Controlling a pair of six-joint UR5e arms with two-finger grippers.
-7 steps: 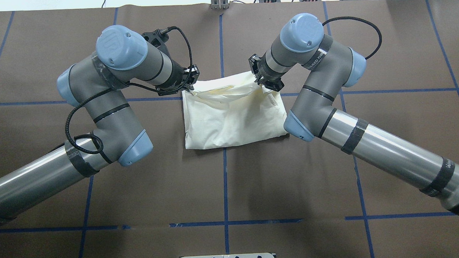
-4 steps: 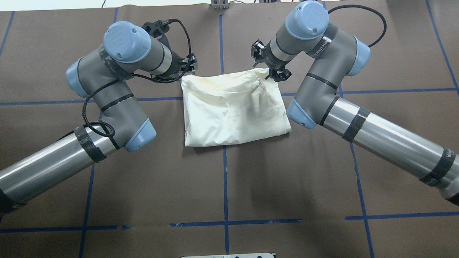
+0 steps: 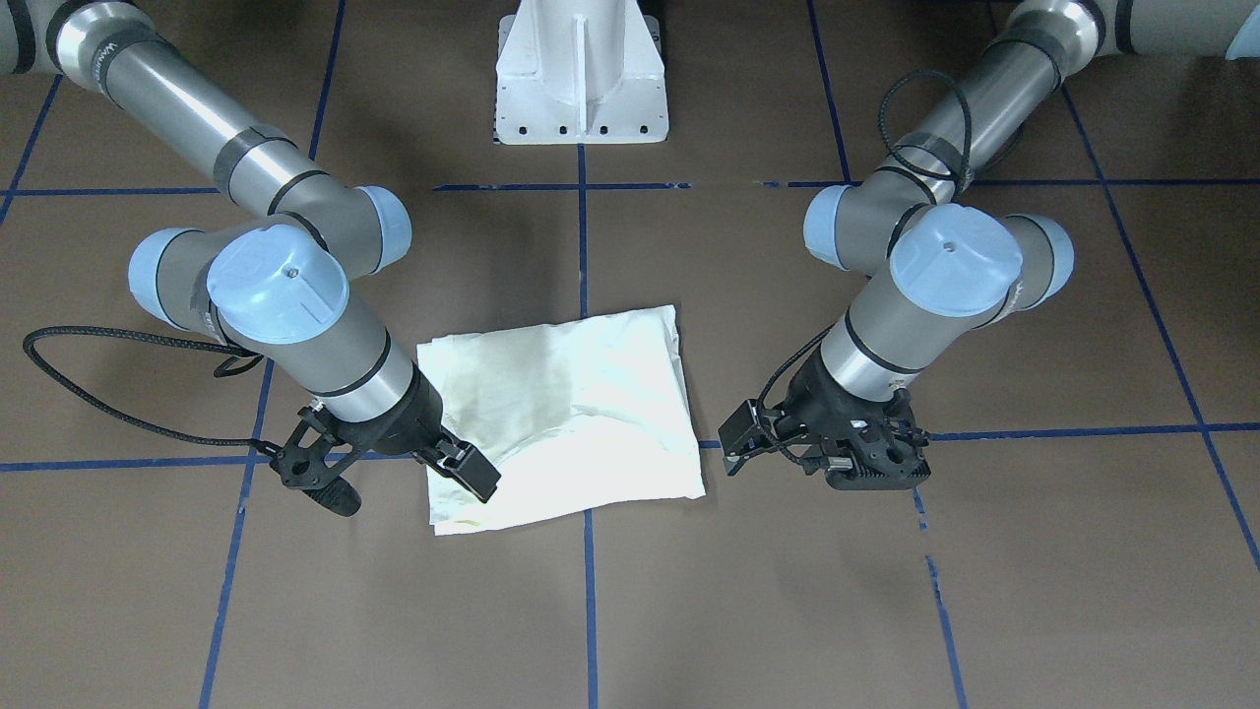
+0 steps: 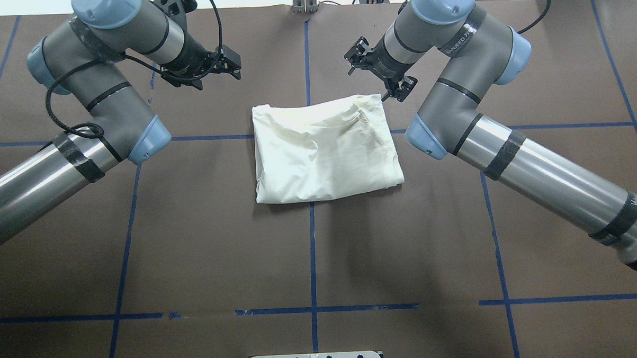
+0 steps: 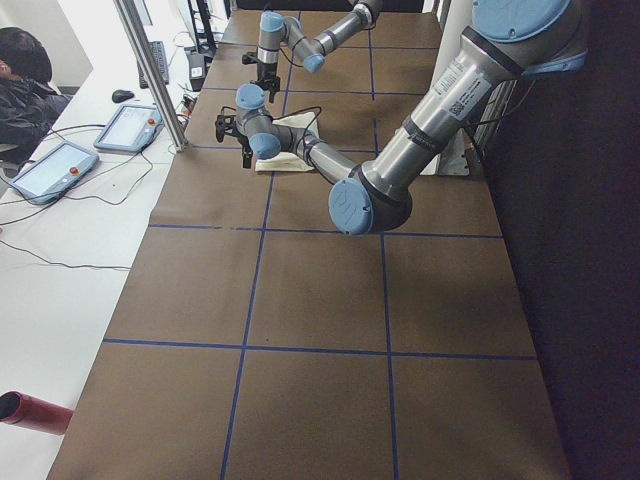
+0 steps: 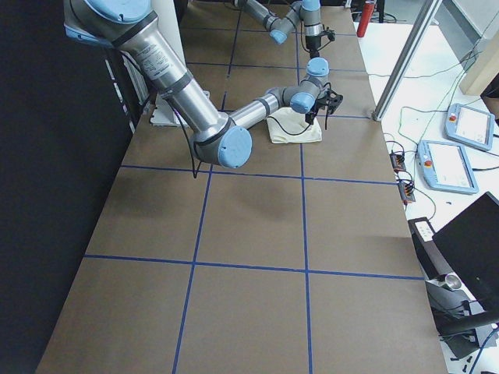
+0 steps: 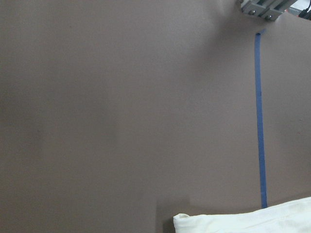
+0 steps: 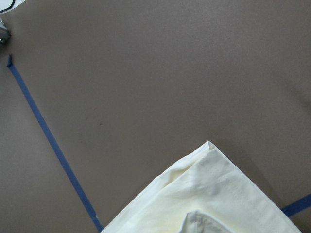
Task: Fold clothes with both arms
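The cream-white T-shirt (image 4: pixel 325 149) lies folded into a rough rectangle on the brown table (image 4: pixel 220 256), a little above the centre of the overhead view. Its plain side is up, and it lies across a blue tape line (image 4: pixel 311 243). The left gripper (image 4: pixel 222 66) hangs in the upper left of this view, well apart from the cloth. The right gripper (image 4: pixel 395 89) hangs just beside the upper right corner of the shirt. In the right wrist view this corner lies free on the table. Neither gripper holds anything; their jaws are wide open.
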